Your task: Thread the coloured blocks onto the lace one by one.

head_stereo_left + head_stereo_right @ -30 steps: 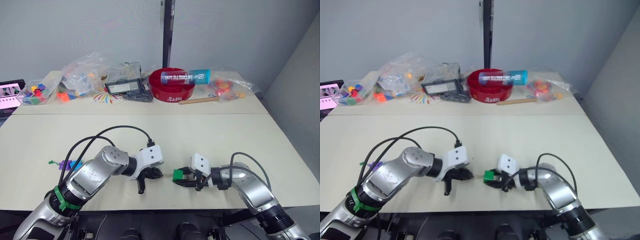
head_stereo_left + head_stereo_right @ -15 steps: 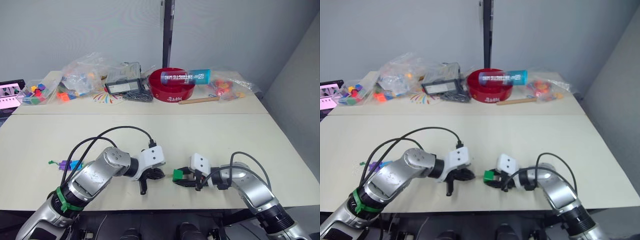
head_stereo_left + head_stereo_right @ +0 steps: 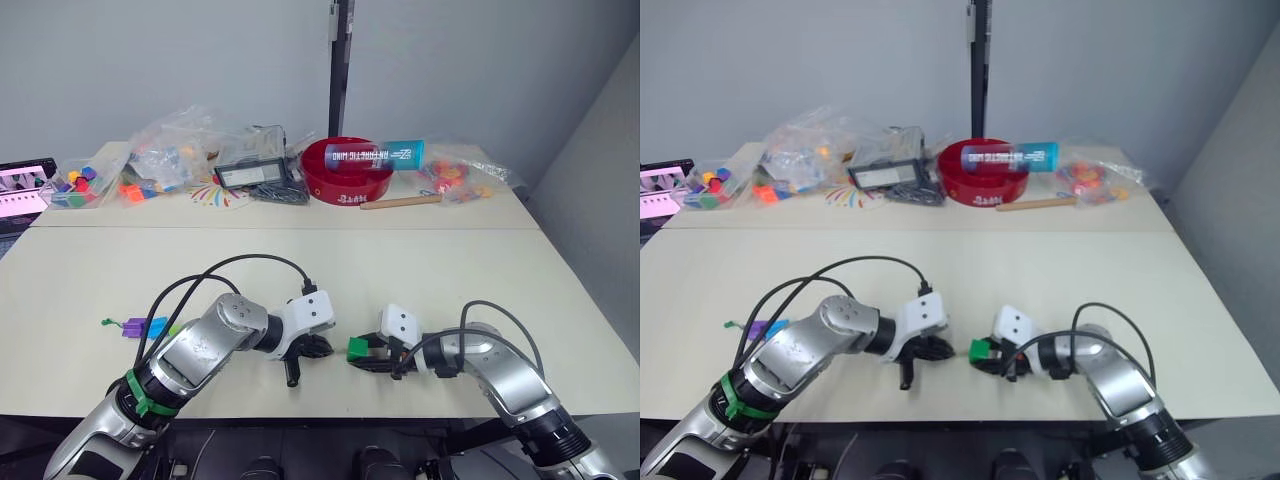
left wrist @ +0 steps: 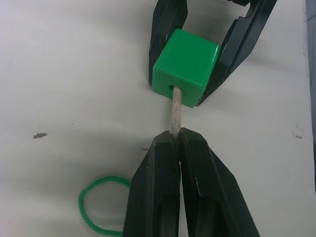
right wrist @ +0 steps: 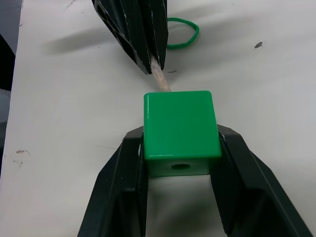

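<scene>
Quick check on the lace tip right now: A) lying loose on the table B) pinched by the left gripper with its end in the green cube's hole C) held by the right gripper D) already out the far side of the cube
B: in the left wrist view the left gripper pinches the pale lace tip, whose end sits in the hole of the green cube held by the right gripper; the hole facing the right wrist camera looks empty.

A bright green block (image 4: 185,66) is clamped between the two fingers of the right end effector (image 5: 180,163), low over the bench (image 3: 420,280), with a round hole in its near face. The lace's pale stiff tip (image 4: 175,116) enters the block's hole, pinched by the closed left end effector (image 4: 177,143). Green lace (image 4: 98,207) curls in a loop behind. A purple block (image 3: 131,326) and a blue block (image 3: 156,326) lie together far left, touching
</scene>
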